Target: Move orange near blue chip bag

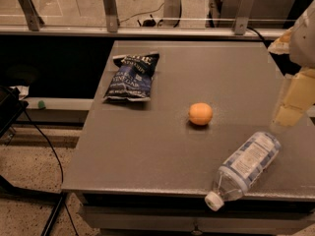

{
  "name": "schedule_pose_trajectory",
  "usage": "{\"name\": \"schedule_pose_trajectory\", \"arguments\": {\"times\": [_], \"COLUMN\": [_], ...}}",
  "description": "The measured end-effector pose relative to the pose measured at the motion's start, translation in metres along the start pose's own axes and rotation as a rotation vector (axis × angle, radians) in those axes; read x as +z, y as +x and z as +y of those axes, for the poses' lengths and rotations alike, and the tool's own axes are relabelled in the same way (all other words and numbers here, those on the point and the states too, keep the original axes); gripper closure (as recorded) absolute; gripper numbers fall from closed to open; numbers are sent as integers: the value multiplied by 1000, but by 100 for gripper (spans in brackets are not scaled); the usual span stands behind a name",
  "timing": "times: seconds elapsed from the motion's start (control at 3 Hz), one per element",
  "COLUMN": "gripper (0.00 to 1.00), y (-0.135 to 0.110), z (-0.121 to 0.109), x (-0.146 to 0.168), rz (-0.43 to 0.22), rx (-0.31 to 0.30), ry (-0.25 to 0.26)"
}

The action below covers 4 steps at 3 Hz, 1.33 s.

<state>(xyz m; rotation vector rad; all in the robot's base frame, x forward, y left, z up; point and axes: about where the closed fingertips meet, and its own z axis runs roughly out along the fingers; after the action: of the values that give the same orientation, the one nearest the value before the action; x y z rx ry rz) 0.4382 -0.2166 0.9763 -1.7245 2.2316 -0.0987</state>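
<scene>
While tool (294, 100) is hovering by counter (147, 149) edge, wide open, I'm planning top-down grab on orange (200, 114), dodging water bottle (244, 165).

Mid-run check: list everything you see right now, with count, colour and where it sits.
orange: one, orange, middle of the table, touching nothing else.
blue chip bag: one, dark navy with white lettering, lying flat at the table's far left.
water bottle: one, clear with white label and white cap, on its side at the near right, cap toward the front edge.
table: one, grey, centre of view.
metal posts: at least three, grey, along the glass rail behind the table.
cable: one, black, on the floor at left.
gripper: one, cream, at the right edge over the table, apart from the orange.
</scene>
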Motion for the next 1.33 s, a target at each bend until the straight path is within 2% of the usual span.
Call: {"name": "schedule_pose_trajectory", "arguments": {"times": [0.33, 0.67, 1.0, 1.33], "gripper": [0, 0, 0, 0], "y": [-2, -15, -49, -65], "z": [-1, -6, -7, 4], "x": [2, 19, 85, 133], "rz": [2, 17, 36, 52], "rx": [-1, -6, 28, 85], "ry": [-2, -18, -82, -136]}}
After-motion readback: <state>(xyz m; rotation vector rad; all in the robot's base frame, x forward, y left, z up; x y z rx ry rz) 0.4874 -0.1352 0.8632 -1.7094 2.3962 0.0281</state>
